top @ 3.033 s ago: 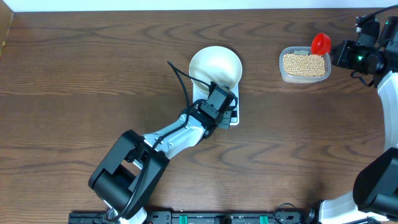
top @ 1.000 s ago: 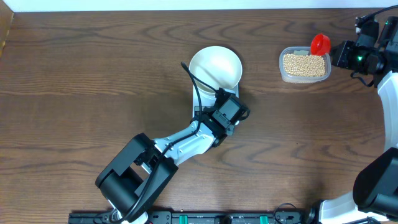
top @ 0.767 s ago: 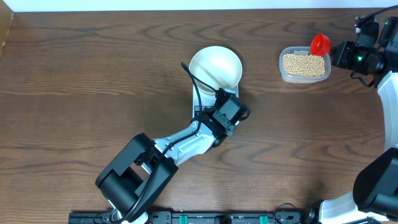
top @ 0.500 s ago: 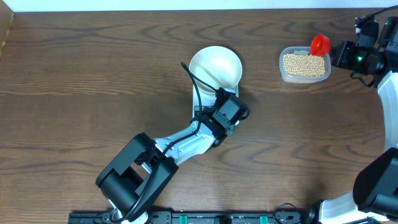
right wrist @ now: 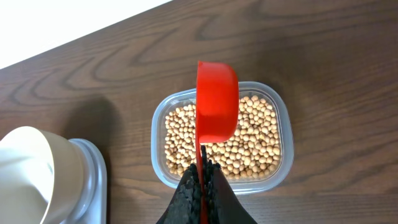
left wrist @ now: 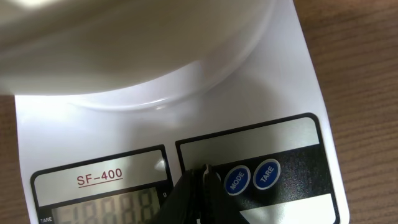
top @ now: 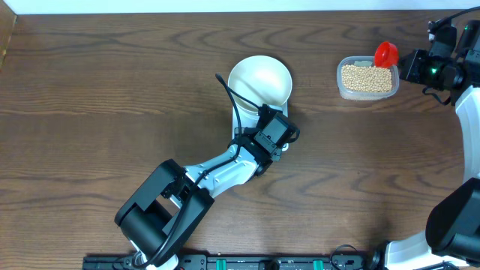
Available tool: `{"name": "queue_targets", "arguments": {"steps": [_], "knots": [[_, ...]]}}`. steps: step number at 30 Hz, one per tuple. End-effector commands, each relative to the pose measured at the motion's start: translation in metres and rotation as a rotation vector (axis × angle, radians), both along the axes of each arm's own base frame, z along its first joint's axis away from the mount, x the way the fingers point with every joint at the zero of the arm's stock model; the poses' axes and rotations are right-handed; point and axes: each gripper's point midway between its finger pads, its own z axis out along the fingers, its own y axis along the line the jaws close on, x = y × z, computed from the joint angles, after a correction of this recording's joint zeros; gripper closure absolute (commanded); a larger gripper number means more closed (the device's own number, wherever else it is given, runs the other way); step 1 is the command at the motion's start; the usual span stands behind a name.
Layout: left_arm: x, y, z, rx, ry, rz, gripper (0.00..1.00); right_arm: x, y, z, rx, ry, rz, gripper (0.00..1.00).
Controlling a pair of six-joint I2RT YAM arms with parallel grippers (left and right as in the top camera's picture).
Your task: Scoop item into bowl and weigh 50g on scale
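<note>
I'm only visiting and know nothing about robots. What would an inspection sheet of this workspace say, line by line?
Surface: dark wood-grain table.
Job's things: white bowl, empty, sits on the white scale, whose display is unreadable; tan beans fill a clear tub at the far right.
Clutter: nothing seen.
Grippers: left gripper shut, its tip over the scale's panel beside the MODE button; right gripper shut on the handle of the red scoop, held over the tub.
Cables: black cable loops from the left arm beside the bowl.
Surroundings: pale strip beyond the far edge; black rail along the near edge.
</note>
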Motion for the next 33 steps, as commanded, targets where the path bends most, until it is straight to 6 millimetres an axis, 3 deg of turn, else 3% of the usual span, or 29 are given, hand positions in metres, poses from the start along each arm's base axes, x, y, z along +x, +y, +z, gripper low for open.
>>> {"name": "queue_targets", "arguments": {"steps": [1,13,22,33], "knots": [[-0.026,0.026,-0.049,0.087,0.147,-0.017,0.93,0.001,0.004,0.006,-0.003,-0.018,0.025,0.99],[-0.032,0.004,-0.049,0.011,0.179,-0.121,0.93,0.0,0.005,0.004,-0.005,-0.012,0.03,0.99],[-0.03,0.003,-0.045,0.005,0.17,-0.12,0.93,-0.001,0.004,0.004,-0.005,-0.008,0.03,0.99],[-0.03,0.017,-0.046,0.035,0.17,-0.031,0.93,-0.002,0.005,0.003,-0.009,-0.007,0.035,0.99]]}}
